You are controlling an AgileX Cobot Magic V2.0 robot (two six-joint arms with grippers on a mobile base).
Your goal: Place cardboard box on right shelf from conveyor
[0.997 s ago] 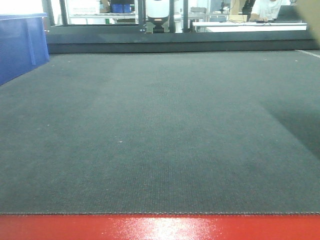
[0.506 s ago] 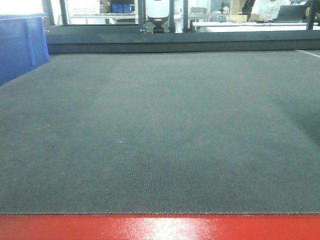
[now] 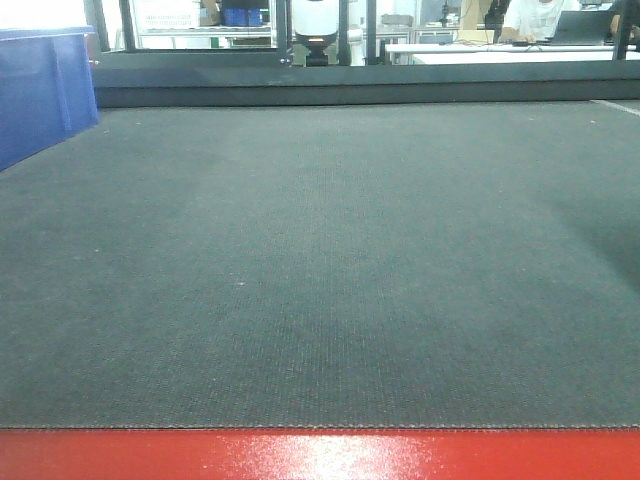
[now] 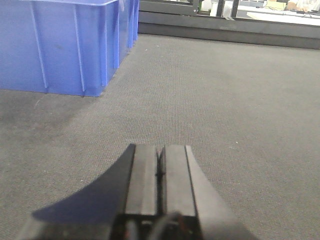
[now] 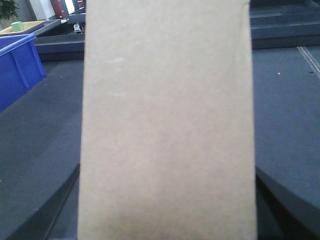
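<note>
Industrial lab: conveyor [image 3: 320, 260], blue bins [image 4: 65, 45], workbenches [image 3: 480, 50].

Dark grey with a fine woven texture on the conveyor [image 3: 320, 260], glossy red along its edge strip [image 3: 320, 455]. Plain tan-yellow on the cardboard box [image 5: 167, 125]. Solid blue on the ribbed bin [image 4: 65, 45] ahead-left of the black jaws of the left gripper [image 4: 160, 150].

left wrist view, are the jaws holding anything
No, the left jaws are pressed flat together with only a thin seam between them and nothing in them, above the grey belt.
</note>
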